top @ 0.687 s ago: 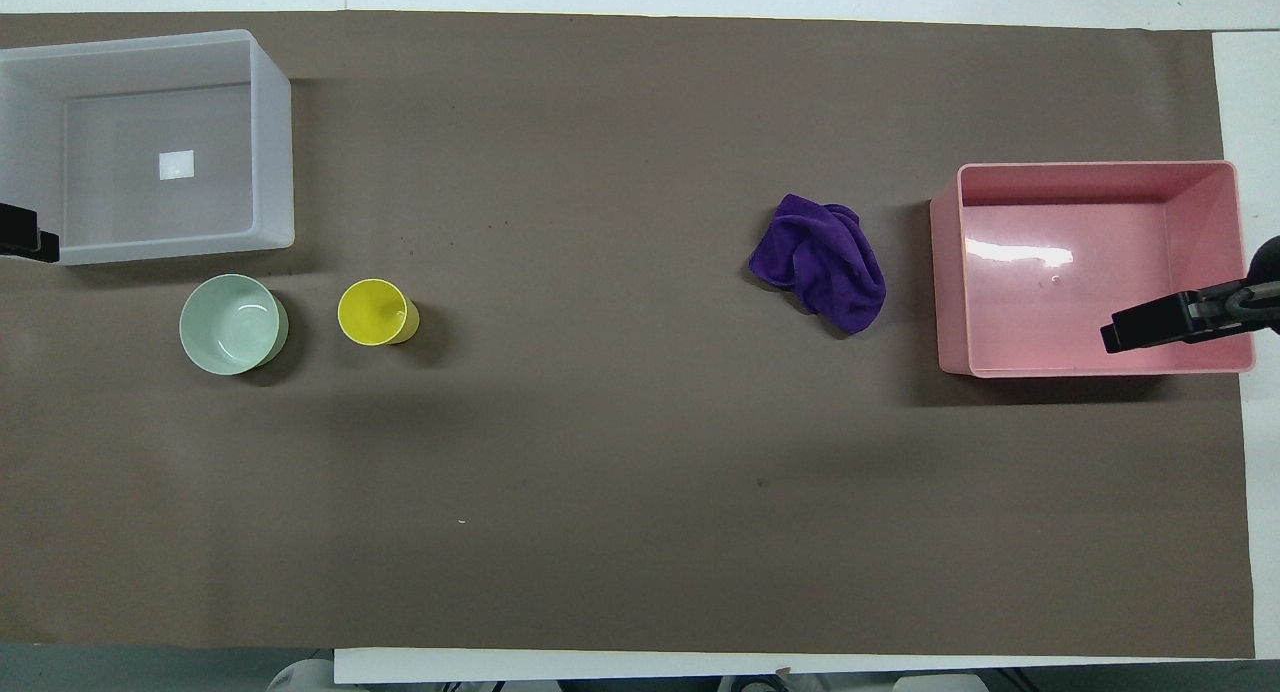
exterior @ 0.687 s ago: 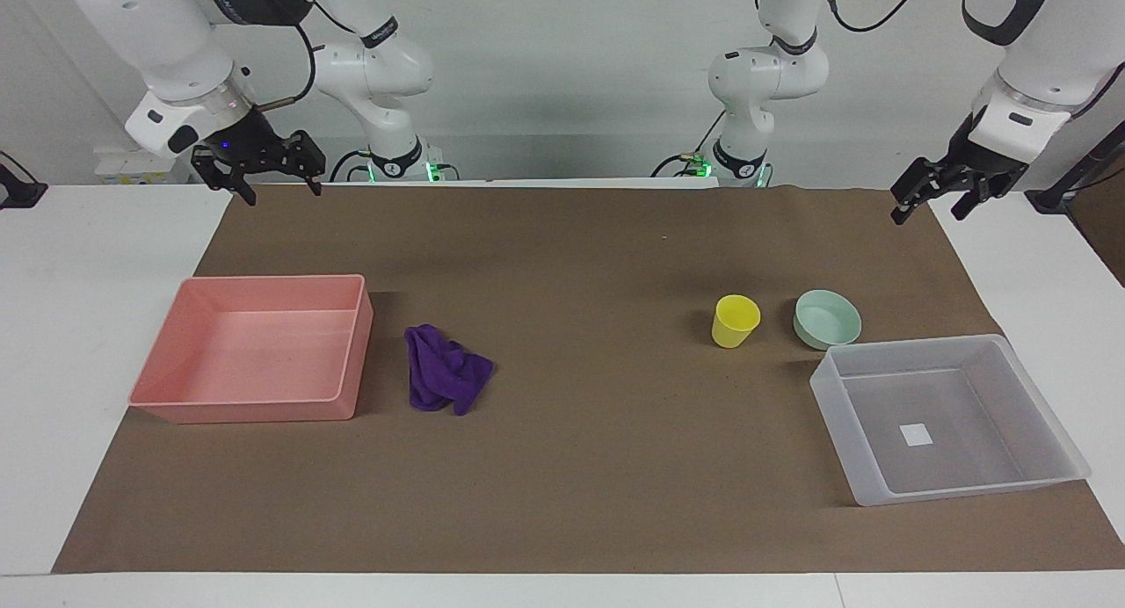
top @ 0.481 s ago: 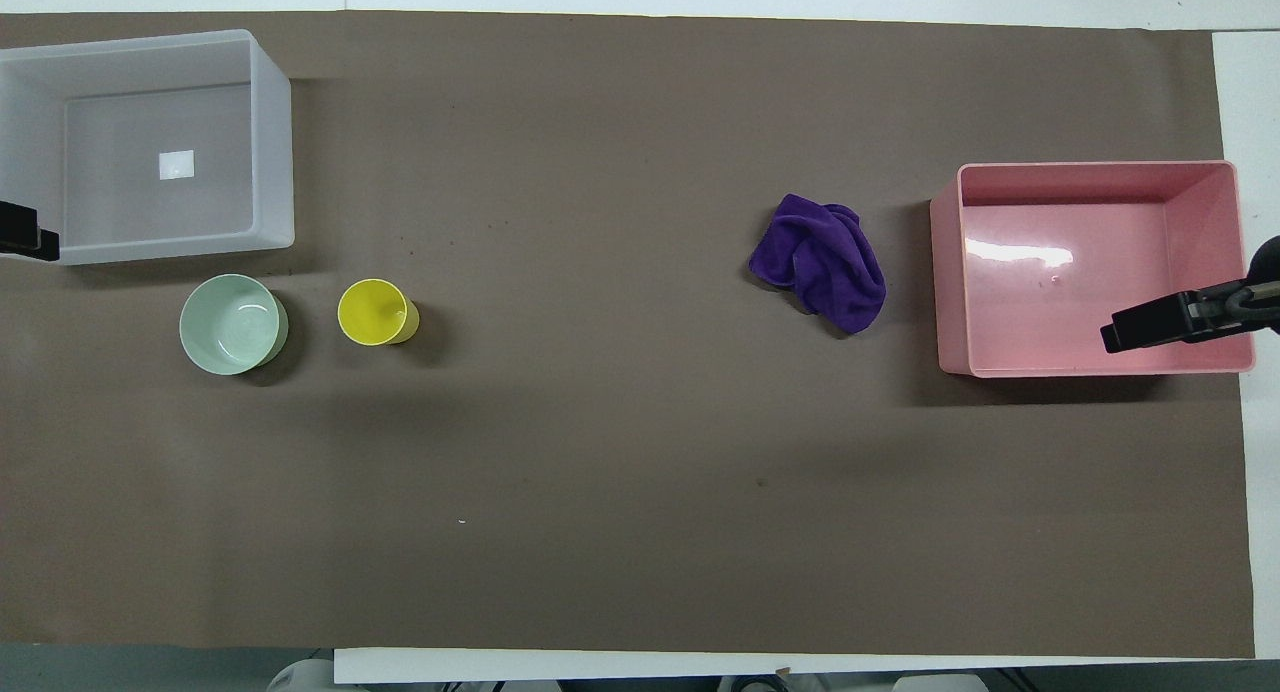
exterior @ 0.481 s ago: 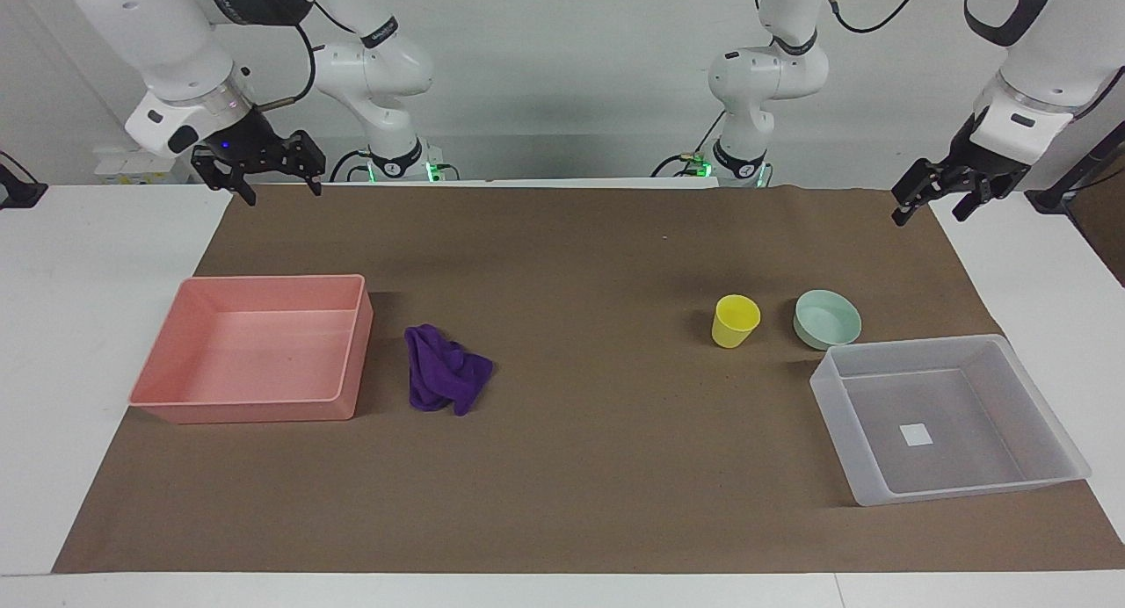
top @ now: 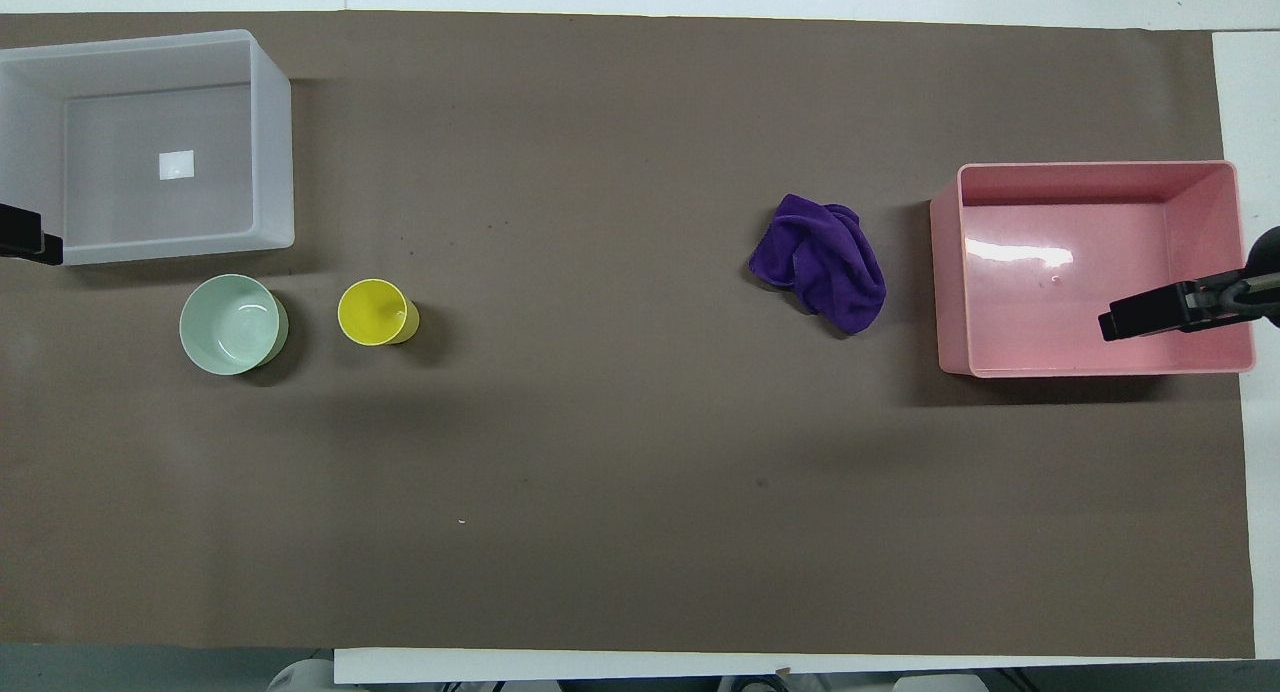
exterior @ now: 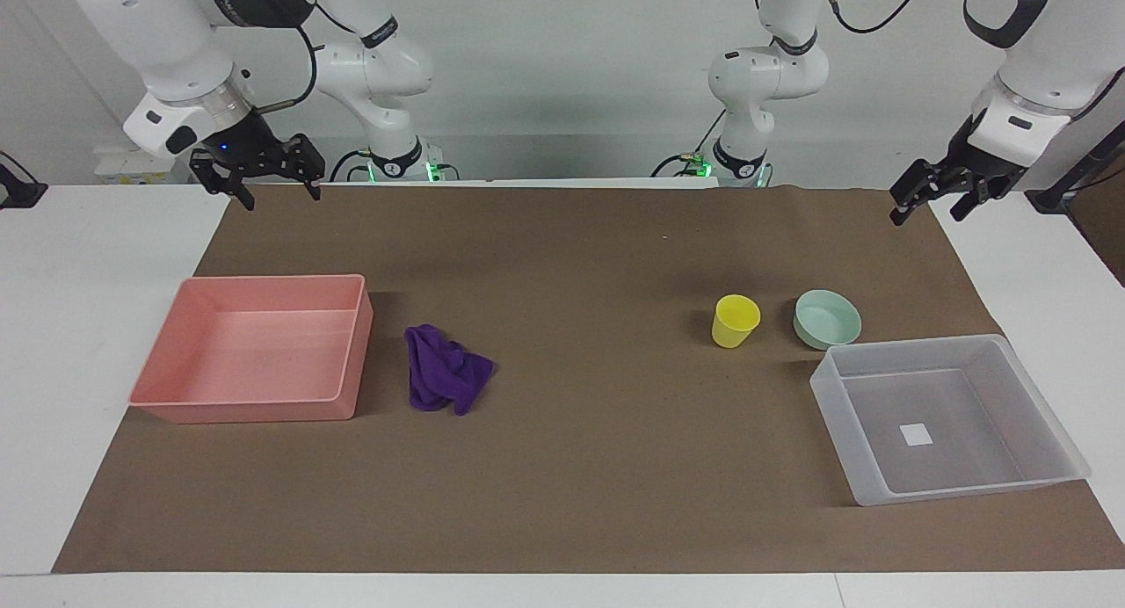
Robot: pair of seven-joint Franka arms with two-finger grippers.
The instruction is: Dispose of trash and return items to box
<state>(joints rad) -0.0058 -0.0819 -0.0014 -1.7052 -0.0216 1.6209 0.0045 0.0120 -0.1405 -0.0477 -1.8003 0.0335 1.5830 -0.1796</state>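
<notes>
The purple rag [exterior: 444, 378] lies crumpled on the brown mat beside the pink tray; it also shows in the overhead view [top: 822, 260]. The yellow cup [exterior: 735, 320] [top: 375, 312] stands upright beside the mint-green bowl [exterior: 827, 318] [top: 232, 324]. Both stand just nearer to the robots than the translucent tub [exterior: 967, 492] [top: 272, 152], which is empty apart from its white label. My right gripper [exterior: 283, 199] hangs open and empty in the air above the pink tray. My left gripper [exterior: 925, 218] hangs open and empty above its end of the mat.
The pink opaque tray [exterior: 347, 362] [top: 945, 272] stands empty at the right arm's end of the mat. From overhead, one finger [top: 1130, 320] of the raised right gripper shows over the tray. A brown mat [exterior: 580, 467] covers the white table.
Both grippers have shifted only slightly in the air. The rag, cup, bowl, tub and tray have not moved.
</notes>
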